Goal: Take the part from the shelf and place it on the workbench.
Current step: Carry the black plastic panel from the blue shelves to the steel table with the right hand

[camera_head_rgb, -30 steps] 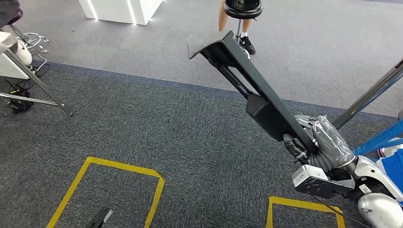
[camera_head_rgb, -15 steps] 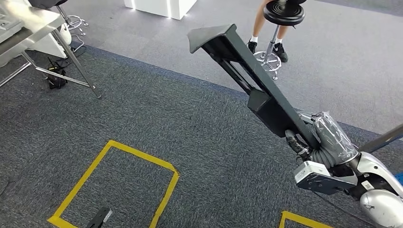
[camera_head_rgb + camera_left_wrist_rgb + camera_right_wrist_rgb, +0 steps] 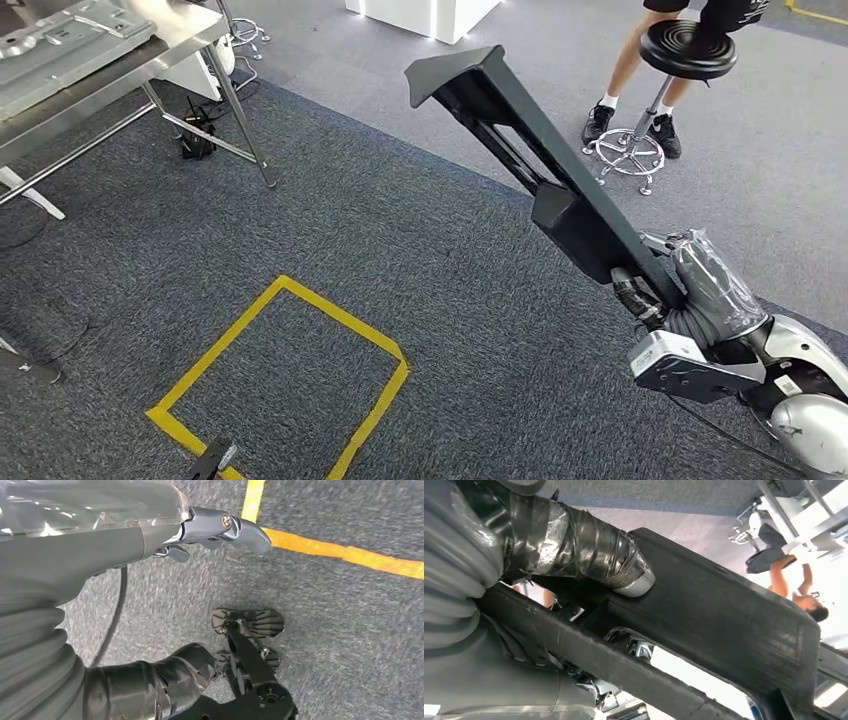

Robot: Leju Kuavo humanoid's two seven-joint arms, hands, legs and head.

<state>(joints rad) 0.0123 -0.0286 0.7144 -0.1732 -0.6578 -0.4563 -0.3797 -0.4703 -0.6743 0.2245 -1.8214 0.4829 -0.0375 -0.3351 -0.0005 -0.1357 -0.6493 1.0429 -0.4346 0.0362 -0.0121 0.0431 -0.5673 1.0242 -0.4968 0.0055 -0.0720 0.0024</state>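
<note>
The part [image 3: 545,190] is a long dark bar with a flared far end. It slants up and away over the carpet. My right hand [image 3: 690,295], wrapped in clear film, grips its near end at the lower right of the head view. In the right wrist view the taped thumb [image 3: 589,550] presses on the part [image 3: 724,625]. The metal workbench [image 3: 170,45] stands at the top left, with a grey pressed panel [image 3: 60,45] lying on it. My left hand [image 3: 75,570] hangs over the carpet with fingers apart, holding nothing; its tip [image 3: 212,462] shows at the bottom edge.
A yellow tape square [image 3: 290,370] marks the dark carpet in front of me. A person's legs [image 3: 625,70] and a black stool [image 3: 685,55] stand beyond the part's far end. A white plinth [image 3: 425,15] sits at the back. Cables [image 3: 195,140] lie under the workbench.
The whole picture has shifted: the camera has turned, bringing the workbench into view at the top left. The part stays in my right hand at the same slant.
</note>
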